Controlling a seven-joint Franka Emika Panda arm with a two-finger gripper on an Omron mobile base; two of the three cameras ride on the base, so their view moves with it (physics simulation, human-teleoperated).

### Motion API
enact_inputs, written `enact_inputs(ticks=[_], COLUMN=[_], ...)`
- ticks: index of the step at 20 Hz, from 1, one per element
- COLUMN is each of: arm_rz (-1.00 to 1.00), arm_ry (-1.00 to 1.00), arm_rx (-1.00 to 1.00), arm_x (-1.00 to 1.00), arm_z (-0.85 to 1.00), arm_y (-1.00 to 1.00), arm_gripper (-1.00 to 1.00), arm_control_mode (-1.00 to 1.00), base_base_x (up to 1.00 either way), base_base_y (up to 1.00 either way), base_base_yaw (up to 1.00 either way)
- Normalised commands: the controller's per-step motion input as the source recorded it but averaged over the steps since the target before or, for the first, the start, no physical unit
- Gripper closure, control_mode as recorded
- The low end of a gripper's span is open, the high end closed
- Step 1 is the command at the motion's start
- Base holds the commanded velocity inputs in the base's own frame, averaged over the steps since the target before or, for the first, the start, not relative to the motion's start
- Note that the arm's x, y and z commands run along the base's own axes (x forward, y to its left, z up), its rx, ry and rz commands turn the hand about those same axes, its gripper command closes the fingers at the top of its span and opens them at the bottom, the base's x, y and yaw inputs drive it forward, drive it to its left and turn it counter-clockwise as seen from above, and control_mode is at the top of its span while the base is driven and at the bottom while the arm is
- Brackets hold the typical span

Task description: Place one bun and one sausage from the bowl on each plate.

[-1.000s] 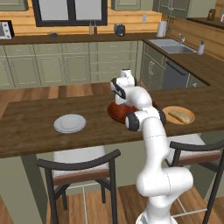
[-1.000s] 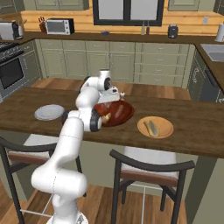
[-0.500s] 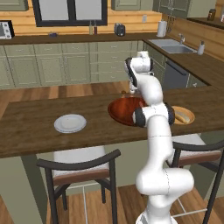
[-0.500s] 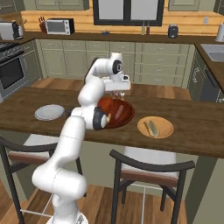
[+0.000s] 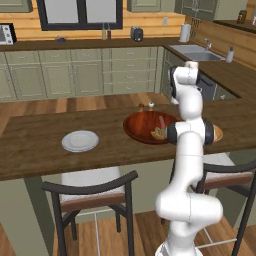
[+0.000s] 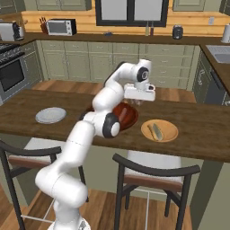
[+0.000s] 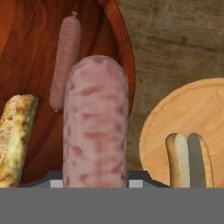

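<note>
Pink mottled sausage [image 7: 95,122] sits clamped in the hand [image 6: 140,95], above the glossy reddish-brown bowl's [image 7: 26,52] edge; carry it right, lowering beside the bun [image 7: 189,159] on the tan-orange plate [image 7: 175,113].

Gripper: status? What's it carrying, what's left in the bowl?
Gripper shut on sausage, above bowl rim. Bowl holds one sausage, one bun. Tan-orange plate has a bun. Nothing in the way.

Over the last second the white arm swings from low over the glossy reddish-brown bowl [image 6: 127,113] to high above its right edge. The two-finger gripper [image 6: 139,101] now hangs raised, clamped on a pale pink mottled sausage [image 7: 95,120], apparently lifted from the bowl, near the tan-orange plate [image 6: 168,131].
</note>
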Motion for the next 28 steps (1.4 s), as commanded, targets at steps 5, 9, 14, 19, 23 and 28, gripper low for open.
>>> enact_inputs(ticks=[5, 9, 14, 19, 23, 28], arm_rz=[-0.02, 0.0, 0.0, 0.0, 0.0, 0.03], arm_ry=[0.0, 0.0, 0.0, 0.0, 0.02, 0.1], arm_rx=[0.01, 0.0, 0.0, 0.01, 0.06, 0.07], arm_x=[0.09, 0.14, 0.04, 0.0, 0.21, 0.43], arm_z=[-0.26, -0.36, -0.41, -0.2, -0.08, -0.27], arm_y=[-1.0, -1.0, -1.0, -0.78, -0.25, -0.04], arm_gripper=[1.0, 1.0, 1.0, 1.0, 1.0, 1.0], arm_control_mode=[-1.0, -1.0, -1.0, -1.0, -1.0, -1.0], base_base_x=[0.0, 0.0, 0.0, 0.0, 0.0, 0.0], base_base_y=[0.0, 0.0, 0.0, 0.0, 0.0, 0.0], base_base_yaw=[0.0, 0.0, 0.0, 0.0, 0.0, 0.0])
